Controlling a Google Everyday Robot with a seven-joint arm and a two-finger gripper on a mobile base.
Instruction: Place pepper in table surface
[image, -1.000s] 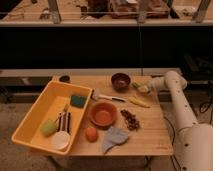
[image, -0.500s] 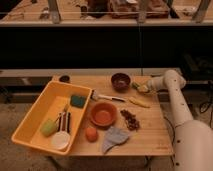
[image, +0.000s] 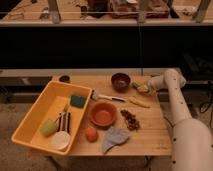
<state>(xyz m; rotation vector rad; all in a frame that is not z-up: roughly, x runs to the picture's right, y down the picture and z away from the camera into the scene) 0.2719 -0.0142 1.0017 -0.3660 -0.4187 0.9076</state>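
Observation:
The pepper (image: 140, 88) is a small stubby green-and-yellowish piece at the far right of the table surface (image: 150, 125), just right of a dark bowl (image: 120, 81). My gripper (image: 148, 88) is at the end of the white arm that reaches in from the right. It sits right at the pepper, low over the tabletop. I cannot tell whether the pepper rests on the wood or is held just above it.
A long pale-yellow pod (image: 138, 102) lies in front of the pepper. An orange bowl (image: 103, 114), a knife (image: 107, 97), an orange fruit (image: 91, 134), a dark cluster (image: 131, 120) and a grey cloth (image: 114, 138) lie mid-table. A yellow bin (image: 35, 107) holds several items at left.
The arm has barely moved, but the gripper has opened.

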